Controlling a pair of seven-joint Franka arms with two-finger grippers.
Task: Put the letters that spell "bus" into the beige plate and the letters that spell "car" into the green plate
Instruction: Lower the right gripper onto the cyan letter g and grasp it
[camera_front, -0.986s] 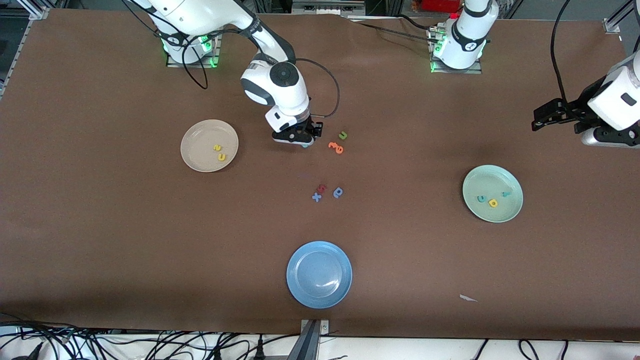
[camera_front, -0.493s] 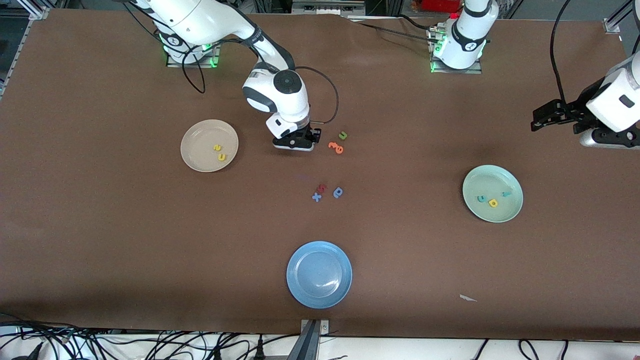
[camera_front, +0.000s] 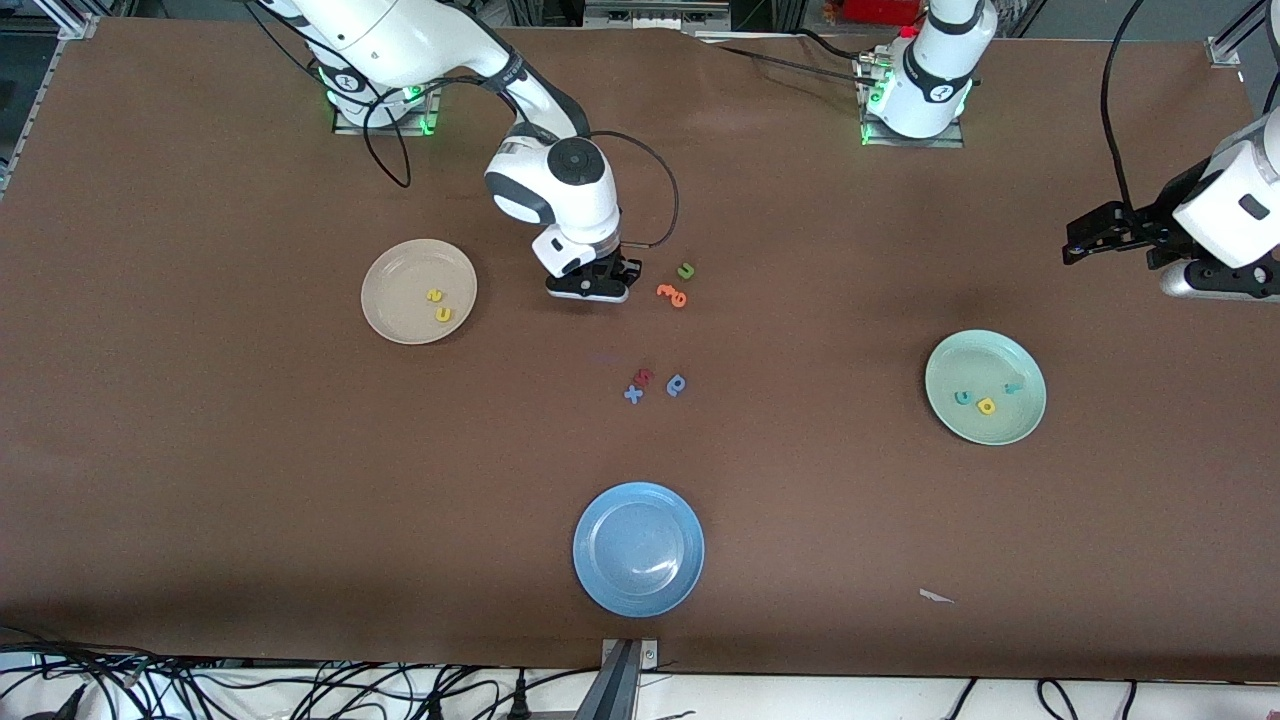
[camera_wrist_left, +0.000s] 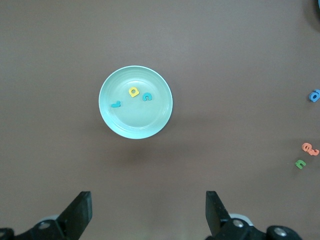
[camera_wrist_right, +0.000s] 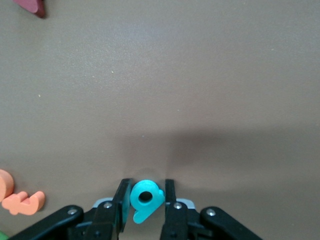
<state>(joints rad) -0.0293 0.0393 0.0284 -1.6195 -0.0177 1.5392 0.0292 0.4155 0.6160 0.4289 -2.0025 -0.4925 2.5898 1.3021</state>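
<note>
Beside the beige plate (camera_front: 419, 291), toward the right arm's end of the table, your last task letter is being gripped.

You have the green plate (camera_front: 985, 387) finished: the teal "c" (camera_front: 962, 398), yellow "a" (camera_front: 987, 405) and teal "r" (camera_front: 1013, 388) all lie in it. The beige plate holds the yellow "u" (camera_front: 442, 314) and yellow "s" (camera_front: 434, 296); only the teal "b" (camera_wrist_right: 146, 199) is missing, and the right gripper (camera_wrist_right: 145, 200) has its jaws pressed against it low on the table, so a lift and a short carry to the beige plate look to be all that remains. The left gripper (camera_wrist_left: 147, 212) waits with jaws wide apart, high over the table by the green plate. The brown tabletop (camera_front: 250, 480) looks flat and matte; an orange letter (camera_front: 672, 294), green "u" (camera_front: 686, 270), blue "x" (camera_front: 633, 394) and blue plate (camera_front: 638, 548) stay out of it, and cables trail along the table's edges.
</note>
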